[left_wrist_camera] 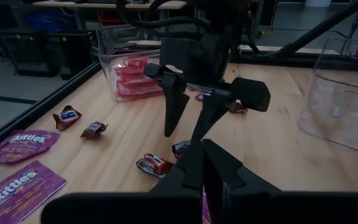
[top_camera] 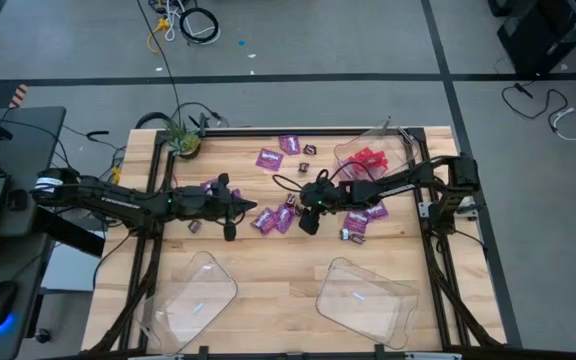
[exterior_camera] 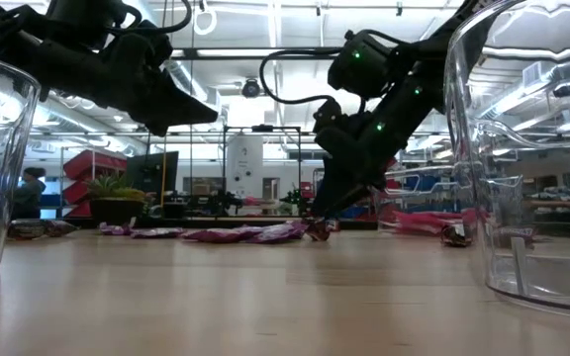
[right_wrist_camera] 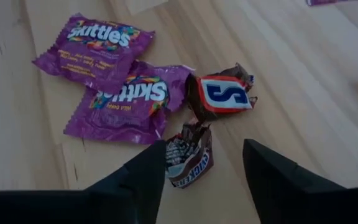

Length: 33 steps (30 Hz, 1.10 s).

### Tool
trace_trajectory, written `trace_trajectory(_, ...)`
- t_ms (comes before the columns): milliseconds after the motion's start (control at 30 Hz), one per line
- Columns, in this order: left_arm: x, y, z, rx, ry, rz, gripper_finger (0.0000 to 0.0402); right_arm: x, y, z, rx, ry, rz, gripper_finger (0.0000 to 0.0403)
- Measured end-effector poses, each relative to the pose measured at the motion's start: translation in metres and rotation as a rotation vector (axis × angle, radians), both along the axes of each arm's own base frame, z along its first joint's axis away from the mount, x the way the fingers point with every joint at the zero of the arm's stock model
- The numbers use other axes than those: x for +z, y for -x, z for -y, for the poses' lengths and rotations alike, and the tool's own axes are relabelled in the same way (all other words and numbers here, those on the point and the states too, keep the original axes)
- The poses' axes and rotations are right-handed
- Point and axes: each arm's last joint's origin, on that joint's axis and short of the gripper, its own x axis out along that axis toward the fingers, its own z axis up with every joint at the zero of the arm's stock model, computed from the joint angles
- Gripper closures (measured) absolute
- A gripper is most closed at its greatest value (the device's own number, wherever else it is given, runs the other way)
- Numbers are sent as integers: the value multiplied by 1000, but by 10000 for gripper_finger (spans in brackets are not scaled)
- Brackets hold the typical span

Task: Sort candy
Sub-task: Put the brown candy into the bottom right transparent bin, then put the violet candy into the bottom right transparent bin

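The right gripper (right_wrist_camera: 201, 174) hangs with jaws released over a small dark brown Snickers wrapper (right_wrist_camera: 190, 160) lying on the pale wooden table (right_wrist_camera: 303, 81) between its fingers. Two flat purple Skittles packets (right_wrist_camera: 126, 102) lie just beyond. The left gripper (left_wrist_camera: 204, 171) is clenched, empty, nearby

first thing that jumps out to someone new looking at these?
The right gripper, jaws open, sits low at mid-table over a small brown Snickers piece, with two purple Skittles packets beside it. The left gripper, shut and holding nothing visible, hangs just left of that cluster. A clear tray of red packets stands at the far right; two empty clear trays sit along the near edge.
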Motion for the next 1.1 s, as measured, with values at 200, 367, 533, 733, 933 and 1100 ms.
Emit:
trace_trajectory(200,0,0,0,1,3,2,399,0,0,0,9,-9,-3,289)
trace_trajectory(367,-1,0,0,0,2,-6,399,0,0,-1,29,-24,-2,361)
trace_trajectory(533,-1,0,0,12,64,3,399,2,1,-1,50,-8,-3,396)
trace_trajectory(733,7,-6,1,6,102,-57,399,24,5,-4,75,-7,51,401)
trace_trajectory(933,16,-11,0,14,82,-203,394,61,14,-12,110,18,159,398)
trace_trajectory(1100,14,-14,1,-5,86,-257,360,78,19,-21,113,35,215,380)
